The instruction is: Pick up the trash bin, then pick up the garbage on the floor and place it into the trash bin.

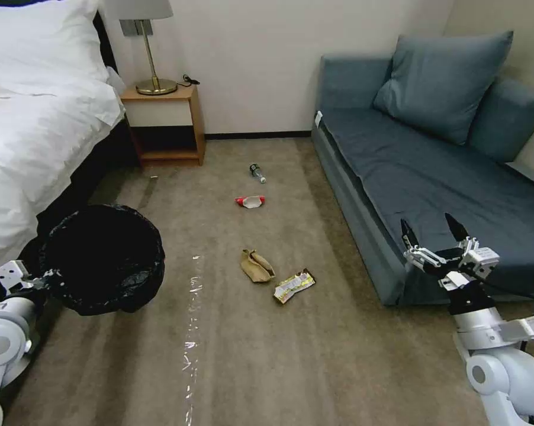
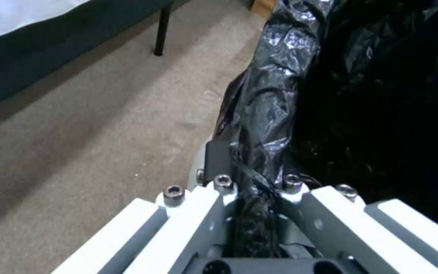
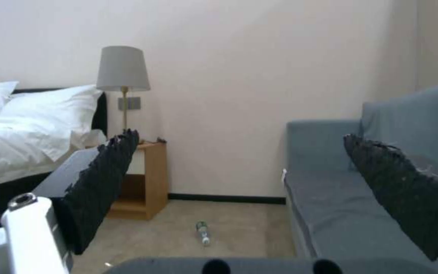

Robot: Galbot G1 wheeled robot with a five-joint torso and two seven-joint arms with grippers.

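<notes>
Trash bin (image 1: pixel 104 260) clamped in left gripper (image 2: pixel 252 190) above beige carpet (image 1: pixel 279 355); right gripper (image 1: pixel 436 236) spread beside sofa (image 1: pixel 433 177).

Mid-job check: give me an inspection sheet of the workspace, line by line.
Surface: tan carpet, shiny streaks.
Job's things: trash bin lifted at left; paper bag, snack wrapper, red-white packet, bottle on the floor.
Clutter: nothing seen.
Grippers: left tool shut on bin rim; right tool open, raised before the sofa.
Cables: cord by lamp.
Surroundings: bed, nightstand.
</notes>
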